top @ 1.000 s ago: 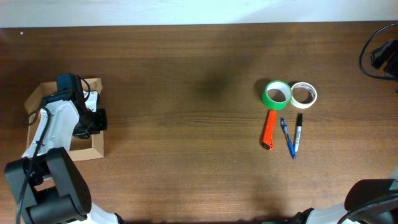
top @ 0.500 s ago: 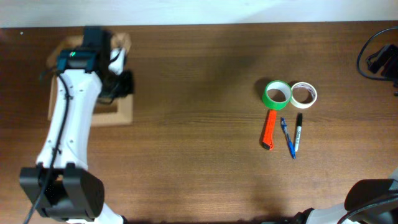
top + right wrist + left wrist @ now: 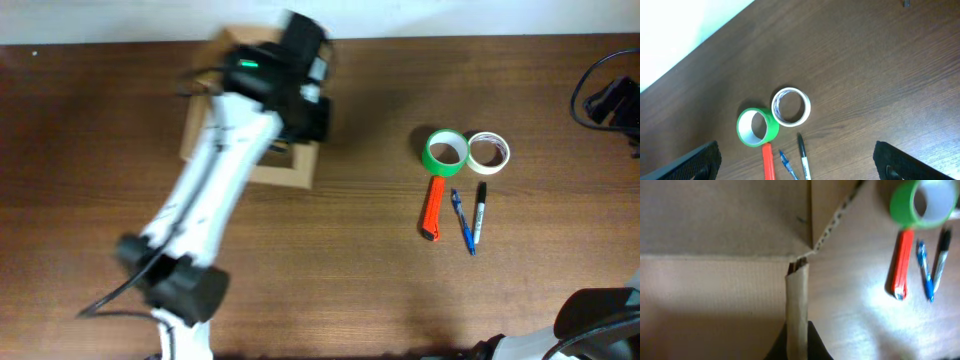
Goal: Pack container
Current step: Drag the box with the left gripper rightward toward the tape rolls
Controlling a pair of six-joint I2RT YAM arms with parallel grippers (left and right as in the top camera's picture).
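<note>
My left arm (image 3: 215, 190) reaches up from the near left edge of the table (image 3: 330, 280) to the container (image 3: 285, 177), which sits toward the far side, left of centre, with its open top largely hidden under the arm in the overhead view. On the left wrist camera I see the left gripper (image 3: 798, 347) clamped on the container: one upright cardboard wall (image 3: 797, 300) runs straight between the two dark fingers (image 3: 819, 350), which sit close against either side of it. To the right, well apart from the container, a green tape roll (image 3: 446, 151) lies touching a white tape roll (image 3: 489, 151). Just below them are an orange stick-shaped tool (image 3: 433, 208) (cutter or marker, I cannot tell which), a blue pen (image 3: 461, 222) and a black marker (image 3: 479, 212), side by side. The right gripper (image 3: 796, 150) hangs off to the right of this group, jaws spread wide and holding nothing.
</note>
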